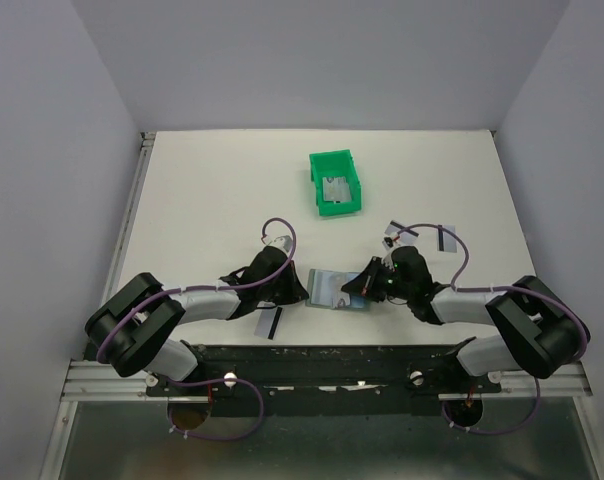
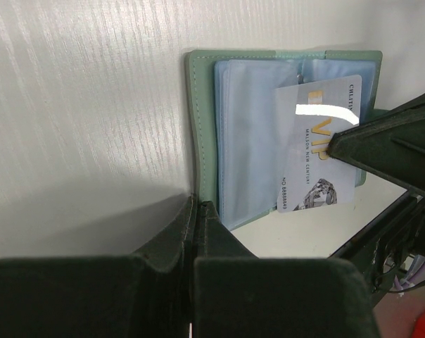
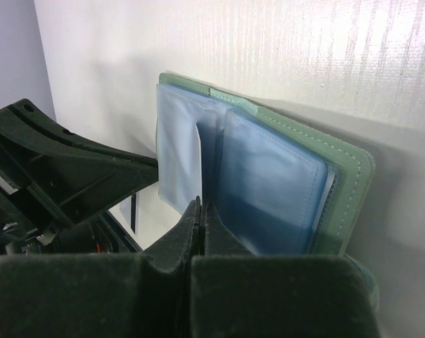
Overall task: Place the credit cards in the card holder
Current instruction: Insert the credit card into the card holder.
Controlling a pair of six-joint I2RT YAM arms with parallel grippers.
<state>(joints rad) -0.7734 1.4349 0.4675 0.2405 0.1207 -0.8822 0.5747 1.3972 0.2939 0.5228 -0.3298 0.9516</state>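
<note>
The card holder (image 1: 334,292) lies open between my two grippers, its pale blue pockets facing up. My left gripper (image 1: 300,290) is shut on the holder's green left edge (image 2: 202,127), tips meeting at the rim (image 2: 199,205). A silvery credit card (image 2: 316,155) printed with "VIP" lies partly inside a blue pocket. My right gripper (image 1: 360,290) is shut on that card, whose thin pale edge (image 3: 200,155) rises from between the tips (image 3: 201,206). Another credit card (image 1: 270,322) lies by the left arm, and two more (image 1: 445,237) lie to the right.
A bright green bin (image 1: 335,160) stands farther back at centre, with a card (image 1: 334,188) inside it. The left arm's dark fingers (image 3: 72,169) cross the right wrist view. Grey walls enclose the white table on three sides.
</note>
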